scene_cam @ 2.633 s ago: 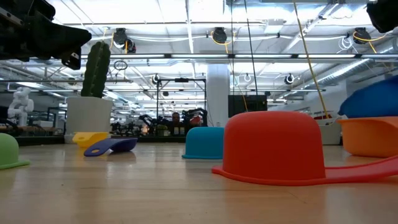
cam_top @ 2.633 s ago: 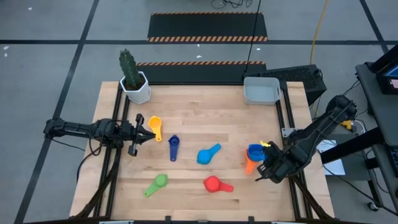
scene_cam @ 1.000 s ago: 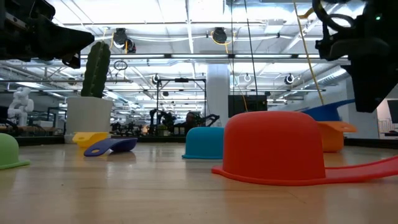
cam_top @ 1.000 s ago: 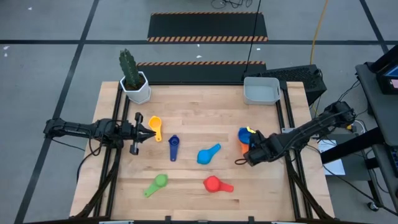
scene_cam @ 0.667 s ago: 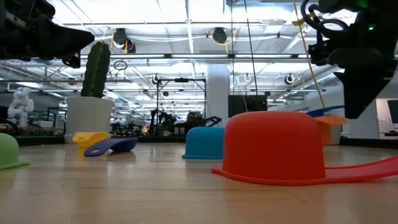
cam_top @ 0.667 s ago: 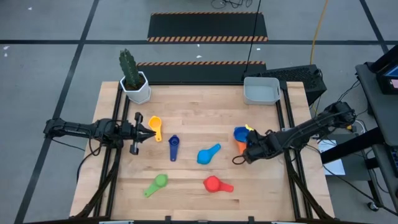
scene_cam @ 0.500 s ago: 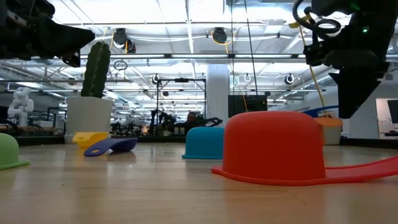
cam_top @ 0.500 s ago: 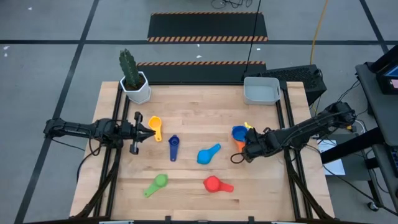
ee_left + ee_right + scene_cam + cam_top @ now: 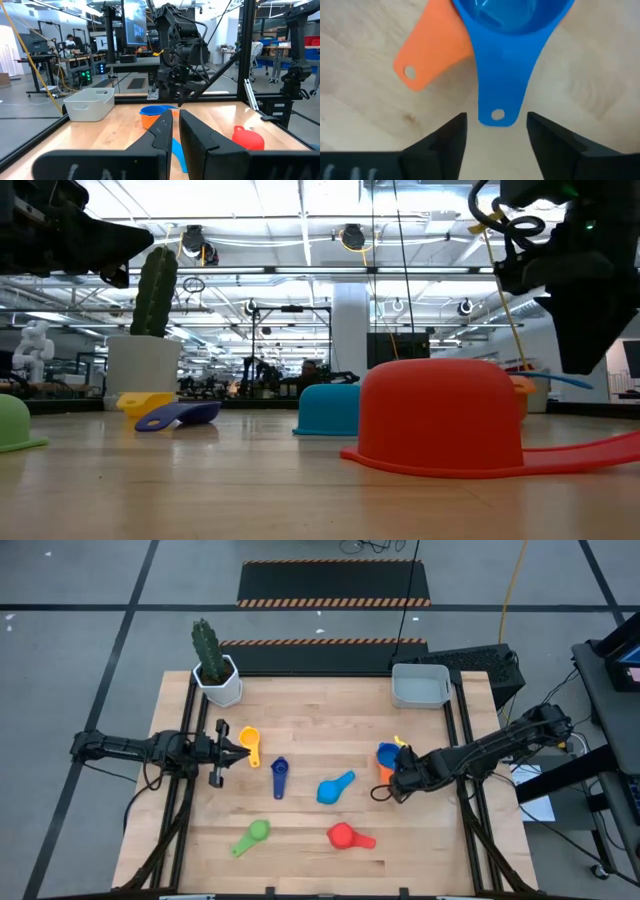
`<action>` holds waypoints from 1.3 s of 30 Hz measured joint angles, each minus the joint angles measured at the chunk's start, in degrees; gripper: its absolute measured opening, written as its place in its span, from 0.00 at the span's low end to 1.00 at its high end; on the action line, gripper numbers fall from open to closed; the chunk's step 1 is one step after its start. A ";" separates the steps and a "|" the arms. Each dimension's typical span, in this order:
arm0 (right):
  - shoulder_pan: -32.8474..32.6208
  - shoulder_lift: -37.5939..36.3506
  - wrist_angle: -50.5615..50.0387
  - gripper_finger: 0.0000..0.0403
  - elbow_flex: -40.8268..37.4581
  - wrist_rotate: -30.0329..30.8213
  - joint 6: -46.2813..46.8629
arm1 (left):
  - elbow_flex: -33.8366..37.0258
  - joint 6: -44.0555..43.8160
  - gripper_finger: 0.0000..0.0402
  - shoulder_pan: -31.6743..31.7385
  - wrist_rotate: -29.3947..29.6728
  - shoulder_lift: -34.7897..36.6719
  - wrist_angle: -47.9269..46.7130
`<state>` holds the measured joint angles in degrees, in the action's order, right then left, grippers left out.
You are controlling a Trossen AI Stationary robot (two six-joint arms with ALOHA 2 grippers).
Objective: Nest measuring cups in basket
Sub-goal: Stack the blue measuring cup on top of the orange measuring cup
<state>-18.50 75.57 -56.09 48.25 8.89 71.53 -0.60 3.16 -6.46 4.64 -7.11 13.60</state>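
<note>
- Since 2.6 s ago the right gripper [image 9: 397,780] has swung from the table's near-right corner in toward the middle-right; the blue-in-orange pair moved with it, further left and further from the near edge
- Right gripper fingers apart now, straddling the tip of the blue cup [image 9: 512,30] handle w/o touching; nothing clamped
- Blue cup sits nested in the orange cup [image 9: 437,50], both flat on the wood, handles fanned apart
- Left gripper [image 9: 232,754] parked at the left edge just beside the yellow cup [image 9: 249,744]; fingers close together, narrow gap, holding nothing
- Basket [image 9: 420,686] at the far-right corner, looks empty, well apart from the pair
- Other cups loose mid-table: dark blue [image 9: 279,777], light blue [image 9: 335,787], green [image 9: 251,836], red [image 9: 348,836]
- Handling (judgement): thin rigid plastic, v light, smooth so likely slippery; the stack prob skids if nudged
- Best hold prob the flat handle, edge-on near the bowel end for less wobble; pinching both handles together could lift the pair as one
</note>
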 joint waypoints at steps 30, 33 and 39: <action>-2.07 0.07 24.99 0.66 -0.01 9.27 1.44 | 0.02 -2.62 0.09 0.00 0.02 -0.02 0.11; -2.29 1.54 32.52 0.64 0.00 10.17 -1.06 | 0.01 -2.46 0.09 0.00 0.00 -0.01 0.44; -1.95 6.71 36.34 0.58 0.00 8.96 -1.78 | 0.02 -1.99 0.09 0.00 0.02 -0.01 1.11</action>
<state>-20.45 82.28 -19.75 48.25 17.85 69.75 -0.58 1.17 -6.46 4.67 -7.13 14.71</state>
